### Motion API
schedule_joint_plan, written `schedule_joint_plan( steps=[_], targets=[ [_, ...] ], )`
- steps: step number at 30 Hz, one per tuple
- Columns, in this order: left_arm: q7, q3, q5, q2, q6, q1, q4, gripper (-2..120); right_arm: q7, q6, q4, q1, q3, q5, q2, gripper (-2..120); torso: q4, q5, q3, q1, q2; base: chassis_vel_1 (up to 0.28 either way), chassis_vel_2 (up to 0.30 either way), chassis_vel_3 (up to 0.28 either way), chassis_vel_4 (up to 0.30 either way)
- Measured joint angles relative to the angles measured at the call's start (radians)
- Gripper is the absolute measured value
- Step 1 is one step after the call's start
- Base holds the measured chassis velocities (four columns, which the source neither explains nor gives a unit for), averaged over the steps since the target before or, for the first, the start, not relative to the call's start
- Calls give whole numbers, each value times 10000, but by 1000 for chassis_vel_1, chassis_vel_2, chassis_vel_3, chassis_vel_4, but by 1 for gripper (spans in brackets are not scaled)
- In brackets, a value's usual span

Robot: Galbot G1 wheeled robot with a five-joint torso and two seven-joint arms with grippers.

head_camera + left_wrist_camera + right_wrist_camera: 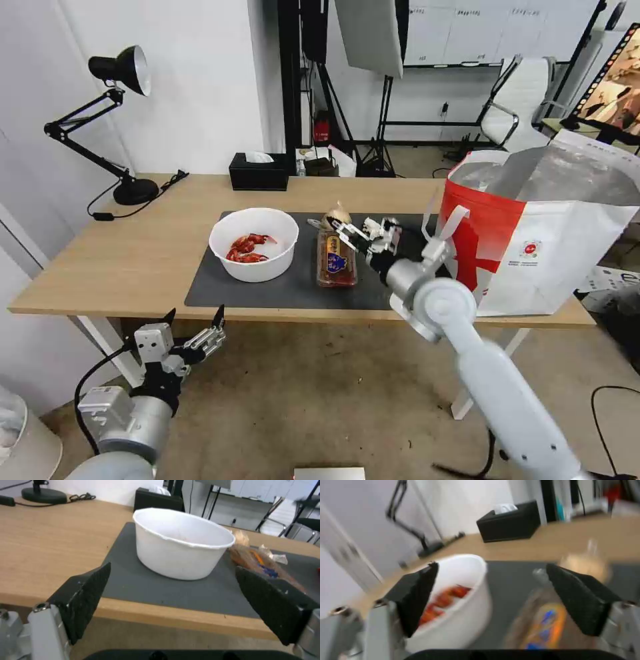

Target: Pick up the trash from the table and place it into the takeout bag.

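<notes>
**Right gripper above the mat, fingers apart; left gripper in front of the table edge**

The right gripper (353,235) hangs over the dark mat (293,287), between the tray (335,260) and the takeout bag (540,233). Its fingers (420,597) are spread wide and hold nothing. In the right wrist view the bowl (460,605) with red shells (443,602) lies under and ahead of one finger, and the tray (540,625) with an orange and blue label lies under the other finger. The tan knotted bag (337,215) is just beyond the gripper's tips, at the far end of the tray; in the wrist view it is blurred. A crumpled white tissue (389,227) lies close beside the gripper, on the side of the takeout bag.

The takeout bag stands upright on the table (133,253), on the outer side of the right gripper, with its silver lining open to the top.

The left gripper (195,321) hangs higher than the table's near edge, in front of it, well apart from the trash. Its fingers (83,597) are also spread and empty. Seen from it, the bowl (181,545) stands straight ahead on the mat (186,592), and the tray (256,557) lies behind its right finger.

A black tissue box (259,172) and a black desk lamp (113,120) stand at the far side of the table, beyond both grippers.
</notes>
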Motion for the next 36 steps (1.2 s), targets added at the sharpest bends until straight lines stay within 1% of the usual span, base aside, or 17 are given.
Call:
schedule_joint_plan(
  steps=[2, 4, 6, 7, 9, 14, 15, 18, 19, 22, 24, 26, 27, 29, 30, 34, 36],
  targets=[
    [3, 13, -70, 71, 0, -81, 42, 100, -1136, 108, -837, 915, -824, -1410, -421, 70, -1, 2, 1, 1, -1, 0, 0, 0, 0],
    [3, 22, -100, 89, 0, -102, 57, 100, -1352, 144, -1166, 1248, -1103, -1739, -501, 67, 0, -2, 0, 1, -1, 0, 0, 0, 0],
    [12, 70, -248, 127, 9, -156, 108, 100, -1769, 157, -1911, 1851, -1584, -2318, -520, 57, 1, 0, 1, 1, -1, 0, 0, 0, 0],
    [12, 70, -248, 127, 9, -156, 108, 100, -1769, 157, -1911, 1851, -1584, -2318, -520, 57, 1, 0, 1, 1, -1, 0, 0, 0, 0],
    [45, 158, -778, 252, 109, -220, 162, 100, -2240, 16, -2622, 2364, -1940, -2672, -442, 45, 1, -1, 1, 1, -1, 0, 0, 0, 0],
    [27, 243, -1988, 628, 576, -359, 174, 100, -3074, -134, -3577, 2887, -2446, -2780, -257, 27, 1, -1, 0, 0, -1, 0, 0, 0, 0],
    [27, 243, -1988, 628, 576, -359, 174, 100, -3074, -134, -3577, 2887, -2446, -2780, -257, 27, 1, -1, 0, 0, -1, 0, 0, 0, 0],
    [8, 361, -3069, 1094, 747, -544, 77, 100, -3236, -143, -4170, 3141, -2701, -2751, 0, 12, 1, 0, 1, 1, -1, 0, 0, 0, 0],
    [8, 361, -3069, 1094, 747, -544, 77, 100, -3236, -143, -4170, 3141, -2701, -2751, 0, 12, 1, 0, 1, 1, -1, 0, 0, 0, 0],
    [7, 509, -3741, 1535, 654, -788, 93, 100, -3305, -163, -4522, 3343, -2891, -2696, 189, 0, 1, -1, 0, 0, -1, 0, 0, 0, 0],
    [7, 591, -4093, 1712, 528, -899, 146, 100, -3346, -202, -4607, 3405, -2956, -2677, 229, 0, 2, -2, 0, 1, -1, 0, 0, 0, 0],
    [0, 896, -4852, 2093, -113, -1160, 356, 100, -3433, -273, -4705, 3474, -3039, -2660, 248, 0, 2, -2, 0, 0, 0, 0, 0, 0, 0],
    [0, 896, -4852, 2093, -113, -1160, 356, 100, -3433, -273, -4705, 3474, -3039, -2660, 248, 0, 2, -2, 0, 0, 0, 0, 0, 0, 0],
    [-188, 1243, -6286, 2673, -674, -1473, 596, 100, -3444, -286, -4705, 3475, -3047, -2645, 173, 0, 1, -2, 0, 0, -1, 0, 0, 0, 0],
    [-188, 1243, -6286, 2673, -674, -1473, 596, 100, -3444, -286, -4705, 3475, -3047, -2645, 173, 0, 1, -2, 0, 0, -1, 0, 0, 0, 0],
    [-420, 1464, -7489, 3237, -819, -1865, 815, 100, -3448, -289, -4629, 3462, -3035, -2623, 62, 0, -1, -2, 0, 1, 0, 0, 0, 0, 0],
    [-692, 1730, -8412, 3573, -850, -2413, 1149, 100, -3475, -301, -4517, 3440, -3033, -2610, -12, 0, -1, -3, 0, 0, -1, 0, 0, 0, 0]
  ],
)
